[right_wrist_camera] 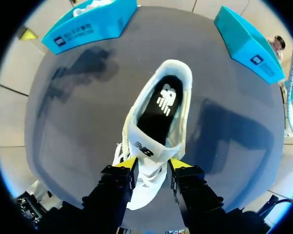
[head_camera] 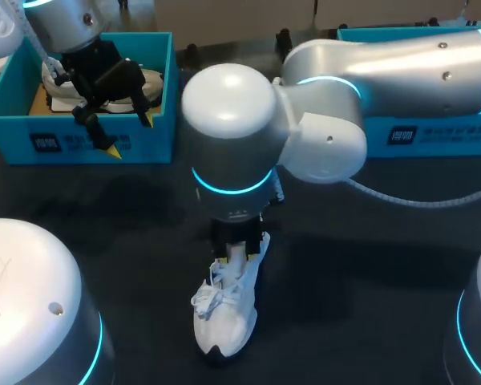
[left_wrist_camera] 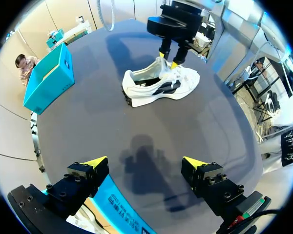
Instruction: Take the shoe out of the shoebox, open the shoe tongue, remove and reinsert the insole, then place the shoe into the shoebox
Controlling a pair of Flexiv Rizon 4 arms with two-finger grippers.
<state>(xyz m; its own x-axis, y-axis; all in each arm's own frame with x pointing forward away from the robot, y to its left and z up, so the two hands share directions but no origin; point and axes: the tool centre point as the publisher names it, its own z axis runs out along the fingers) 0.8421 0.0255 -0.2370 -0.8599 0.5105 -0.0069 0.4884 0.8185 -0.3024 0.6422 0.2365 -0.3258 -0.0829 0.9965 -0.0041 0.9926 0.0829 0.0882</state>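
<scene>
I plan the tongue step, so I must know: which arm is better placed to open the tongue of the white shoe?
Right. The right gripper has its fingers on both sides of the tongue of the shoe. The left gripper hangs open at the shoebox, apart from the shoe.

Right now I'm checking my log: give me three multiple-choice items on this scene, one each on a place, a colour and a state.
1. The shoe at the right jaws is: A inside a box; B on the table; C in the air.
2. The shoebox is: A red; B blue; C white.
3. The left jaws are: A open; B shut on a lace; C shut on the box.
B, its sole rests on the table; B, its walls are blue; A, the fingertips stand apart.
</scene>
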